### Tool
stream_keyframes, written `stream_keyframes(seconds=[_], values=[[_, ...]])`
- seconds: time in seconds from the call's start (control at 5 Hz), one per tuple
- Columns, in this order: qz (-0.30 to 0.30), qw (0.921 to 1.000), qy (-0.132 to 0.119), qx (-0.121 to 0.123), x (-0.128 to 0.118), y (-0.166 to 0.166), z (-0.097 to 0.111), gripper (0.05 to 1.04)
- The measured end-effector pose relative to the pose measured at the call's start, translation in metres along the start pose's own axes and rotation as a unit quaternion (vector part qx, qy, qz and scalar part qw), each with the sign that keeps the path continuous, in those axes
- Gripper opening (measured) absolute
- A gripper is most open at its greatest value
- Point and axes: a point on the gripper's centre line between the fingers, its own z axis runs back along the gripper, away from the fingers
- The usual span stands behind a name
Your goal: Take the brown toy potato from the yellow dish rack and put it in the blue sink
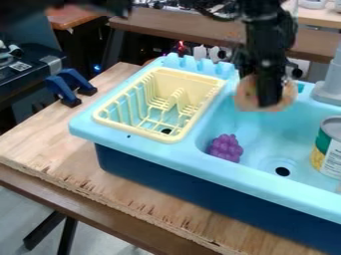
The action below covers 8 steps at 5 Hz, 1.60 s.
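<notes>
"Tan disc (288, 94): where is it?"

"Up in the gripper (268, 102), over the back part of the light-blue toy sink (150, 150). It looks round and pale, with a dark finger crossing its middle from top to bottom."

"So the gripper is pinching it?"

"Yes, it looks closed on the disc. The far side of the grip is hidden behind the disc. The black arm (266, 20) comes in from the top edge and hangs down to it."

"And below that?"

"The basin (266, 137). A bunch of purple grapes (226, 148) lies in it, close to the wall nearer the rack. The round, dark drain hole (282, 171) is near the front, between the grapes and a can (331, 154) with a green, white and yellow label. The can is partly cut off by the right edge of the view."

"Anything beside the basin?"

"A pale yellow dish rack (136, 130) rests on the sink's left ledge as the camera sees it. Toward the right edge, behind the can, a grey tower (331, 82) stands on the rim."

"And farther out?"

"The sink sits on a wooden board (40, 134). Blue clamps (61, 89) are at the board's left edge, and a brown bench (180, 26) runs behind."
</notes>
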Motion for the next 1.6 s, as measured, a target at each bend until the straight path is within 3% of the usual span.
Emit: stream_keyframes(seconds=[0.2,0.4,0.6,0.8,1.0,1.4,1.6], values=[[-0.073,0.997,0.026,-0.002,-0.003,-0.001,-0.015,0.658],[-0.119,0.9917,0.046,-0.02,-0.013,-0.013,-0.048,0.658],[-0.151,0.9878,0.026,-0.025,-0.009,-0.022,-0.043,0.658],[-0.155,0.9873,0.025,-0.024,-0.012,-0.016,-0.042,0.705],[-0.138,0.9901,0.009,-0.021,-0.007,-0.003,-0.031,0.978],[-0.106,0.9936,-0.023,-0.031,-0.011,0.009,-0.021,1.005],[-0.095,0.9935,-0.062,-0.001,-0.02,0.005,0.018,1.003]])
